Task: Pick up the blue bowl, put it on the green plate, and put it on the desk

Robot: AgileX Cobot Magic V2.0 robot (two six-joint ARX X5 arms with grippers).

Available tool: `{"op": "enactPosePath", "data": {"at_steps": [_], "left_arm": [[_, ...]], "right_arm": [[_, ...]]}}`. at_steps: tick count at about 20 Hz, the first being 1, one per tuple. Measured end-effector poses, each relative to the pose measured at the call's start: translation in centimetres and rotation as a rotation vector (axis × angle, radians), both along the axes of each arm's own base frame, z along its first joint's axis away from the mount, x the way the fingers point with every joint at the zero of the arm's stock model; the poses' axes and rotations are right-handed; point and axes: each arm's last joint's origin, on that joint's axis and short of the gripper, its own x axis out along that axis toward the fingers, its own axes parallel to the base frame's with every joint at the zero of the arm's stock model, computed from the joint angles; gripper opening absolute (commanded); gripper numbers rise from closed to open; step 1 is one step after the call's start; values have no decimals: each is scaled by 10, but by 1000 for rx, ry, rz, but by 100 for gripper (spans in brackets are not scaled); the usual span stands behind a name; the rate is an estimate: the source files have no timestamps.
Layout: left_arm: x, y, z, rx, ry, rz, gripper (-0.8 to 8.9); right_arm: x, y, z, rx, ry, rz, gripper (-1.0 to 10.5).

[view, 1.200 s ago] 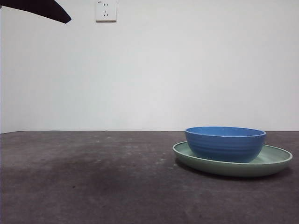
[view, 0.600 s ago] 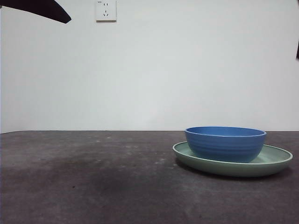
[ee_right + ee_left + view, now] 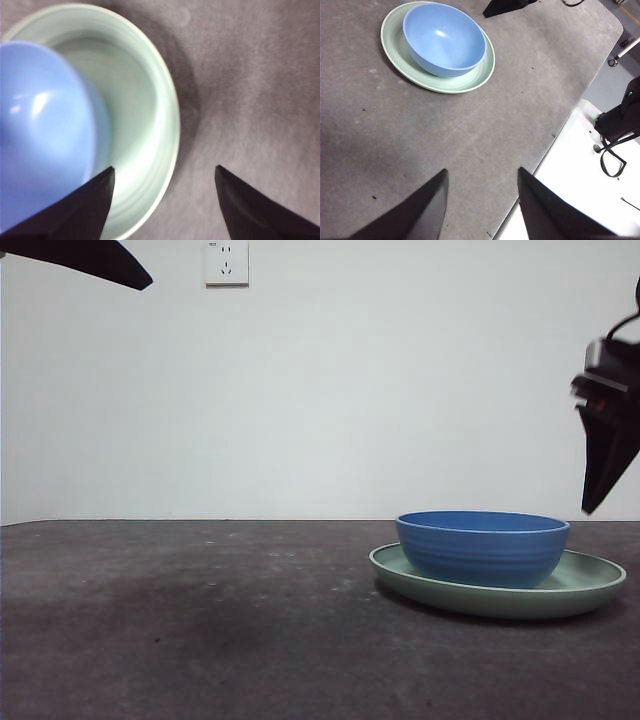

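The blue bowl (image 3: 482,548) stands upright in the green plate (image 3: 592,590), which rests on the desk (image 3: 200,630) at the right. My right gripper (image 3: 596,495) hangs open and empty just above and to the right of the plate. In the right wrist view its jaws (image 3: 165,169) straddle the plate's rim (image 3: 167,120), with the bowl (image 3: 40,130) to one side. My left gripper (image 3: 482,170) is open and empty, far from the bowl (image 3: 445,37) and plate (image 3: 472,80). It shows only as a black tip (image 3: 100,260) in the front view.
A white wall socket (image 3: 227,262) sits on the back wall. In the left wrist view the desk's edge meets a white surface (image 3: 580,165) with a black cable (image 3: 612,162).
The right gripper has come into the front view from the right edge and moved down beside the plate. The bowl, plate and left arm have not moved.
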Motion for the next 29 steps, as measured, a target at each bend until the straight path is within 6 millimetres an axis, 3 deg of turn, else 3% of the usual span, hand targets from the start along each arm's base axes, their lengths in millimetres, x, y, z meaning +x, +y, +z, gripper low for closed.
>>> {"op": "enactPosePath", "data": {"at_steps": [10, 13, 15, 24, 29], "left_arm": [[0, 0, 0, 0, 0, 0, 225], [0, 0, 0, 0, 0, 0, 225], [0, 0, 0, 0, 0, 0, 225], [0, 0, 0, 1, 1, 0, 225], [0, 0, 0, 1, 3, 0, 225]], "right_arm": [[25, 1, -40, 32, 40, 16, 209], [28, 1, -46, 46, 39, 22, 79], [29, 1, -46, 46, 34, 22, 11], [29, -1, -45, 53, 28, 14, 11], [24, -3, -24, 102, -34, 7, 11]]}}
